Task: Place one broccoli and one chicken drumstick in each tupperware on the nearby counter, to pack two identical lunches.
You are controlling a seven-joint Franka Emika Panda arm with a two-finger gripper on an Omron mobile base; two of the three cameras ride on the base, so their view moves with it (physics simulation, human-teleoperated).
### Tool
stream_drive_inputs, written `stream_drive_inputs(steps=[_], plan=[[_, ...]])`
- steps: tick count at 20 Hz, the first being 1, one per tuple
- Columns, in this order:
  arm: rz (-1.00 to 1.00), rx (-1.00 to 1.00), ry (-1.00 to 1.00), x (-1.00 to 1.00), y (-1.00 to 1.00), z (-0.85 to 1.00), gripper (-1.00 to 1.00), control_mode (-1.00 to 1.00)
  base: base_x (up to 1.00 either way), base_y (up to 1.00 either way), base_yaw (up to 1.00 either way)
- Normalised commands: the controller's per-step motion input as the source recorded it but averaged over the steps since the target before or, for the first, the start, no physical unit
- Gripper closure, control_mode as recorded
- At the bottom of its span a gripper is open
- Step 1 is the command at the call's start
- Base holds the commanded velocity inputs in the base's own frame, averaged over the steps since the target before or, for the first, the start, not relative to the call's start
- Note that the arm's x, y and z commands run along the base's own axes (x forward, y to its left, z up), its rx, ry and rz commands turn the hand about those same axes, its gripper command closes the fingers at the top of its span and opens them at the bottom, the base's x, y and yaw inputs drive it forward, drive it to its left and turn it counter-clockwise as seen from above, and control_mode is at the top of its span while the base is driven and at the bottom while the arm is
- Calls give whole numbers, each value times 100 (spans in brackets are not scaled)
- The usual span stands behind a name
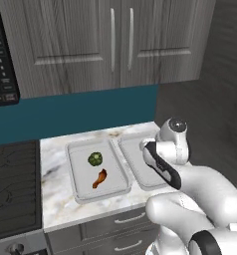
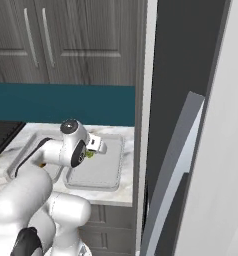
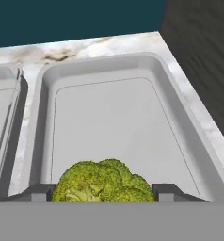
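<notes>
One broccoli [image 3: 103,182] gripped between gripper [image 3: 103,193] fingers, above near end of empty right tupperware [image 3: 189,136]; left tupperware [image 1: 78,187] already packed; lower centrally, then release; avoid rim

- Broccoli [image 3: 103,182] sits between the two dark fingertips [image 3: 166,192] of the tool [image 3: 103,194], one tip at each side of it.
- Beyond it: pale grey tupperware [image 3: 189,136], floor bare.
- Second tupperware [image 3: 5,113] just beside, at left edge.
- Marble worktop [image 3: 81,49] under both.
</notes>
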Motion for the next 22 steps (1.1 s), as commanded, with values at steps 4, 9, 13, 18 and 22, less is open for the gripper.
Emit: stream_drive_inputs(steps=[4, 9, 13, 18, 22], plan=[[0, 0, 7, 48, 0, -37, 100, -100, 0, 0, 0], [0, 0, 2, 45, 0, -32, 100, -100, 0, 0, 0], [0, 0, 0, 39, 0, -33, 100, -100, 0, 0, 0], [0, 0, 0, 48, 0, -32, 100, -100, 0, 0, 0], [0, 0, 0, 50, -1, -33, 100, -100, 0, 0, 0]])
